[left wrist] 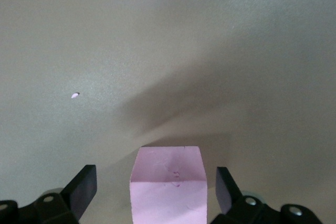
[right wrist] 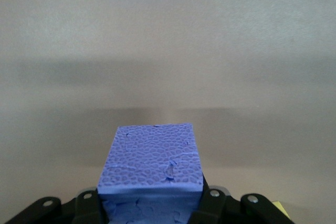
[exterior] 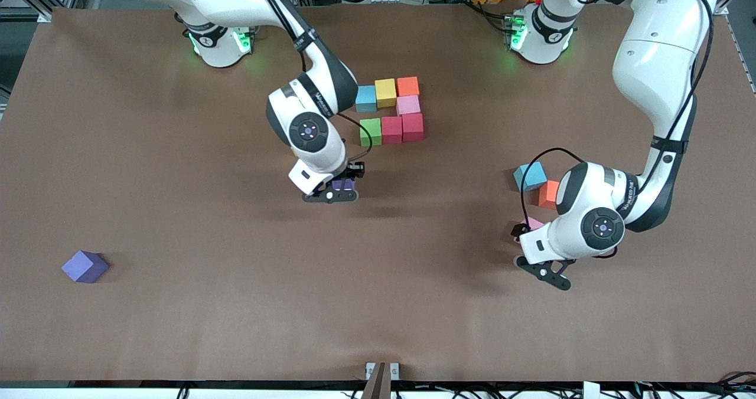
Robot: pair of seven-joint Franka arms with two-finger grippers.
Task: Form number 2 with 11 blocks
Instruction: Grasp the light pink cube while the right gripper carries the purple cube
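The right tool [exterior: 333, 191] is clenched on a purple block [right wrist: 151, 169], carried well above the counter [exterior: 236, 304] a little nearer the front camera than the partly built number 2 [exterior: 391, 111]. That figure so far shows a blue block [exterior: 366, 98], a yellow block [exterior: 385, 92] and an orange block [exterior: 408, 86] in its farthest row, a pink block [exterior: 408, 104] under the orange one, then a green block [exterior: 370, 131] and two red blocks [exterior: 402, 128] in the middle row. By my judgement the purple block belongs directly below the green one, so the step goes well if the tool squares the block to the figure's edges, lowers it flush against the green block's near face without nudging that row, and lets go only once it sits flat. The left tool [exterior: 546, 269] is released, its jaws wide above a second pink block [left wrist: 168, 182] that rests on the counter below them, untouched on both faces; closing evenly would keep it from twisting. Close to that arm lie a loose blue block [exterior: 529, 175] and an orange-red block [exterior: 548, 193]. Another purple block [exterior: 84, 266] sits well apart toward the right arm's end of the counter.
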